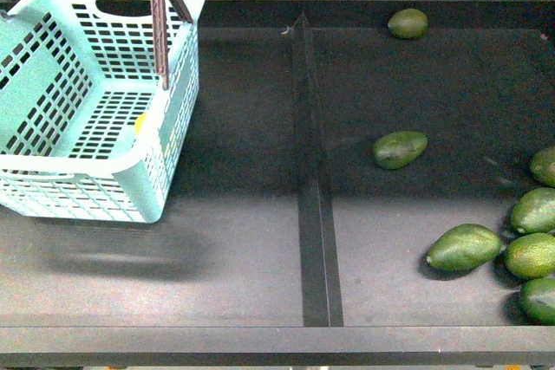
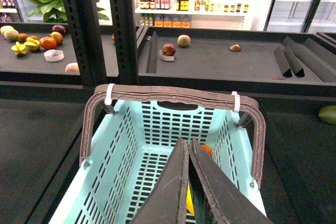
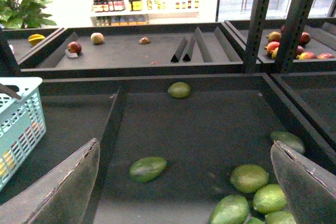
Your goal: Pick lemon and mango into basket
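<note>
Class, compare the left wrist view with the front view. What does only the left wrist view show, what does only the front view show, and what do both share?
Only the left wrist view shows the left gripper, jaws together above the basket, an orange fruit beside it, and store shelves with bottles behind.

Only the front view shows the cluster of green mangoes at the right side.

Both share the aqua basket with brown handles and something yellow inside it, too hidden to identify.
</note>
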`<state>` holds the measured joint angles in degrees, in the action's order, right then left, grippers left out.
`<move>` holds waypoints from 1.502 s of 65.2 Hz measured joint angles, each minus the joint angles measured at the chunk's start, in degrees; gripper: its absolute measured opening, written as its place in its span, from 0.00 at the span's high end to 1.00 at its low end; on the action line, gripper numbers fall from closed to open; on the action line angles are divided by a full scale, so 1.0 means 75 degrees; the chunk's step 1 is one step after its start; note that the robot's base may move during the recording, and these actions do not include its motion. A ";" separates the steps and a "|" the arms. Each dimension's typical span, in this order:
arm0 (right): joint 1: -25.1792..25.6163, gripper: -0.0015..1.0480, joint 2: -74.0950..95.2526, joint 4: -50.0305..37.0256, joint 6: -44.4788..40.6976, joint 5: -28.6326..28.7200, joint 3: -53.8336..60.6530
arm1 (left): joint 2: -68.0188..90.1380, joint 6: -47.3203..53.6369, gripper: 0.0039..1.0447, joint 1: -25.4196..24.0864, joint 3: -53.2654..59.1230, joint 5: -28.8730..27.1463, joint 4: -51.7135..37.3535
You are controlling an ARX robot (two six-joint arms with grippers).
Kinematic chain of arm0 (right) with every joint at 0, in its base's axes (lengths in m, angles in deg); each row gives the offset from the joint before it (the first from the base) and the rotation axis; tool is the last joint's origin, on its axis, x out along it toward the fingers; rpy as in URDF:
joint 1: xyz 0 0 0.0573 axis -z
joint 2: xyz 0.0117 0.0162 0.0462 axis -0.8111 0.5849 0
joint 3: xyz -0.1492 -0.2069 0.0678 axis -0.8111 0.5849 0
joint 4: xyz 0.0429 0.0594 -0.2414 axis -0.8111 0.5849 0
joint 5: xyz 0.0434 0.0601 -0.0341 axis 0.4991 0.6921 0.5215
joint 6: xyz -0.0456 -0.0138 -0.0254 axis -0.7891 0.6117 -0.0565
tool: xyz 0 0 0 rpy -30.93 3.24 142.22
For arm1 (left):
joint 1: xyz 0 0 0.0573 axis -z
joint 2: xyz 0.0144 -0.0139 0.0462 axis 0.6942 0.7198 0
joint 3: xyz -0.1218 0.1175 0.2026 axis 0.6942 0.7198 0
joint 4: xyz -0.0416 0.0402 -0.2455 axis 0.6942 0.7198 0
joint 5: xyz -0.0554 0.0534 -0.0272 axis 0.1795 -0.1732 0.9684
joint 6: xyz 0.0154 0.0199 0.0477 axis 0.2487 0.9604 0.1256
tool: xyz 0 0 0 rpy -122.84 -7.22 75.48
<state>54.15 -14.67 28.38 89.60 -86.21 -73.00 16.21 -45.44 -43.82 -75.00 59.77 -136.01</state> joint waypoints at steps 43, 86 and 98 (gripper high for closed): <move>0.0000 0.08 0.0000 0.0000 0.0000 0.0003 0.0000 | -0.4520 0.0020 0.97 0.0000 0.0965 0.0000 0.3576; 0.0000 0.08 0.0000 0.0000 0.0000 0.0003 0.0000 | -0.7332 0.0023 0.97 0.0000 0.0968 0.0000 0.6292; 0.0000 0.08 0.0000 0.0000 0.0000 0.0000 0.0000 | -0.8580 0.0026 0.97 0.0000 0.0965 -0.0003 0.7720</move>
<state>54.15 -14.67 28.38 89.60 -86.21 -73.00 -48.13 -45.24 -43.82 -67.77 59.75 -78.11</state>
